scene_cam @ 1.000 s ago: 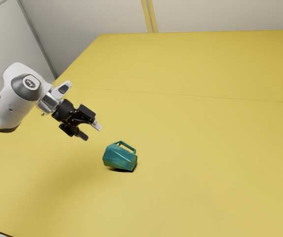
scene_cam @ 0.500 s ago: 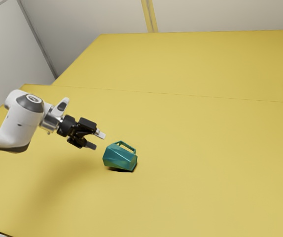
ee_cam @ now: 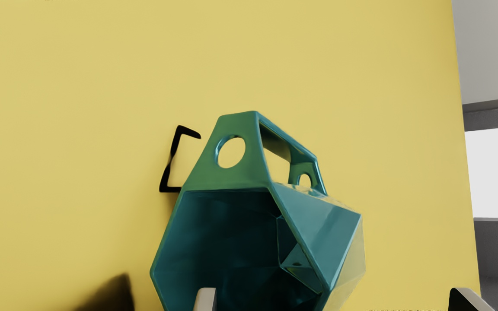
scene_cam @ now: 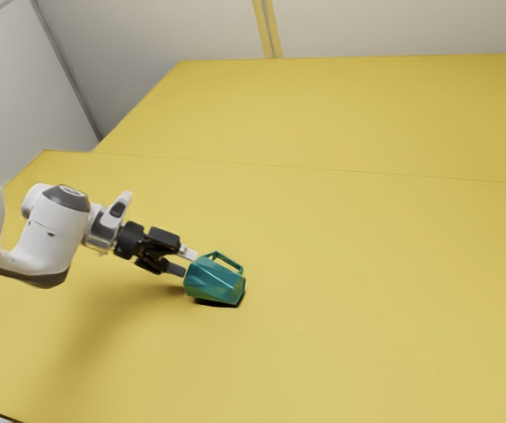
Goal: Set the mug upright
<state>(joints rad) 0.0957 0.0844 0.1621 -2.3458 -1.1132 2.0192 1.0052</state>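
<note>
Well inside the edges of the worktop (scene_cam: 368,308), your spread gripper (scene_cam: 187,263) may shove the side-lying teal mug (scene_cam: 215,281) if the fingertip (ee_cam: 206,299) at its mouth (ee_cam: 227,242) catches the rim (ee_cam: 299,238).

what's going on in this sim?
The Franka arm has its tool right at the teal mug, fingers apart and not gripping it. The mug lies on its side on the yellow table, mouth facing the tool and handle up. It isn't upright yet; looks like the arm is lining up to grasp it at the rim.
</note>
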